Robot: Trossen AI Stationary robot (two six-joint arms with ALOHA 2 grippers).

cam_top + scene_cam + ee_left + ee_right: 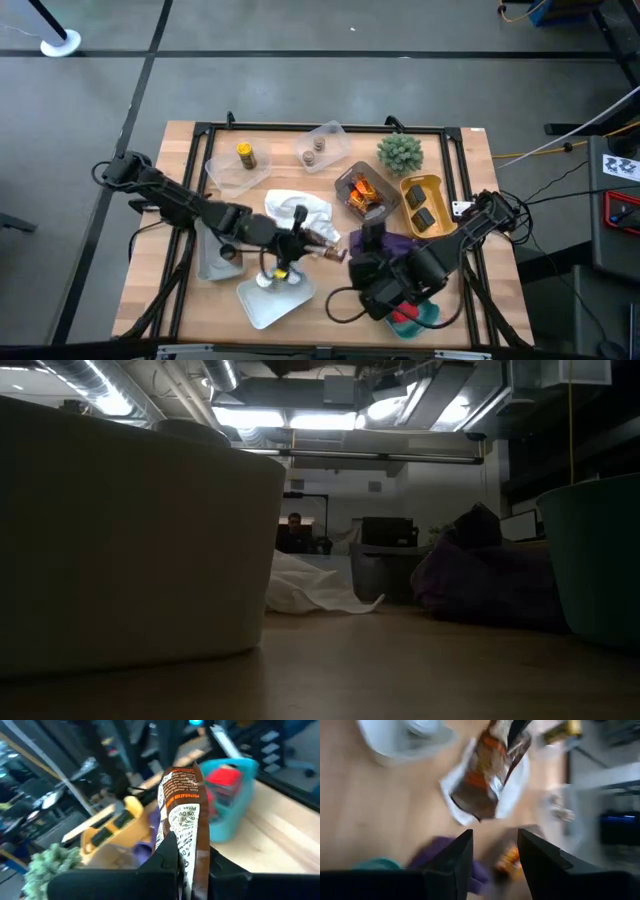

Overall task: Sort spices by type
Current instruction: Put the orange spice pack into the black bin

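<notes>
A wooden desk (180, 200) with a pale, planked top, framed by thin black rails, seen from above. Going left to right: the left gripper (312, 238), at the desk's middle, pinches a flat, glossy brown packet (182, 820) with white printed panels and an orange band; in the left wrist view the packet stands upright between the two dark fingers (165, 857). Beneath that arm, toward the front edge, lies a white plastic tray (275, 298) holding two white round cups. Along the back edge a clear tray (240, 165) holds a yellow jar (245, 154), and the clear tray beside it (325, 146) holds small brown jars (314, 150). A crumpled white cloth (300, 210) lies at the centre. Right of it a grey tray (340, 183) holds orange and brown packets (362, 193). A green spiky plant (400, 153) sits near the back right. A yellow tray (440, 190) carries dark flat items. The right gripper (368, 238) hovers over a rumpled purple cloth (405, 246) near the front right, its fingers spread apart with nothing between them. A teal bowl (432, 315) holding a red box (403, 317) sits at the front right corner.
</notes>
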